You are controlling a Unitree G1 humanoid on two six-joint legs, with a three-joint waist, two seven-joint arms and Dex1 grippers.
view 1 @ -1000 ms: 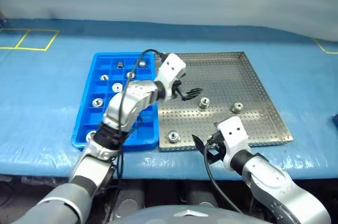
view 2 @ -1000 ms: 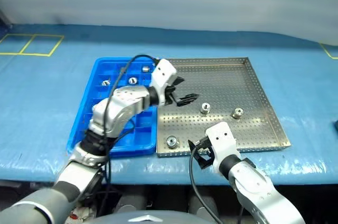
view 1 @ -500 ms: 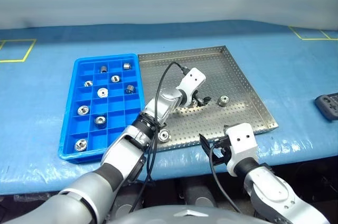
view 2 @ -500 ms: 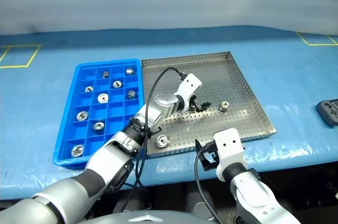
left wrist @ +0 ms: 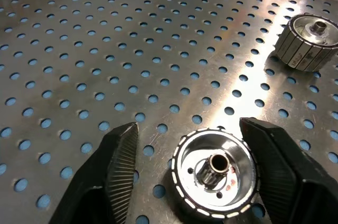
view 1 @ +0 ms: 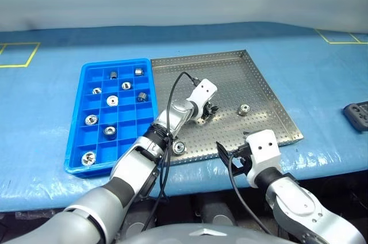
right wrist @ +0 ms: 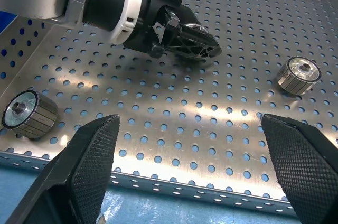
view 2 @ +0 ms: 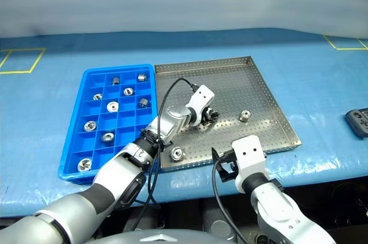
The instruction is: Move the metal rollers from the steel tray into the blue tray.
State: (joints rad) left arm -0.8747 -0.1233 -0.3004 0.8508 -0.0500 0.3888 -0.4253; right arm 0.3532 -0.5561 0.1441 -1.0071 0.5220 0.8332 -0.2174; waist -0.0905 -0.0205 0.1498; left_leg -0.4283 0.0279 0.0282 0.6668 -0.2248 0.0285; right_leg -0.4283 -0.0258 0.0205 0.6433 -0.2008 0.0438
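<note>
steel tray (view 1: 270, 103) centre frame on blue worktop (view 1: 46, 100) | left gripper (left wrist: 182, 174) fingers (left wrist: 120, 163) flank a roller (left wrist: 214, 171), gap each side | two more metal rollers (view 1: 244, 109) on the tray | right gripper (right wrist: 190, 174) fingers wide apart, empty, lower centre | blue tray (view 1: 86, 91) left, nine rollers in compartments

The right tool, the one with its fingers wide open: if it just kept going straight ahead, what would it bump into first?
Probably the steel tray: the right tool points slightly down over the tray's near rim, toward bare perforated floor between two metal rollers. The left tool lies farther along, though depth is hard to judge.
</note>
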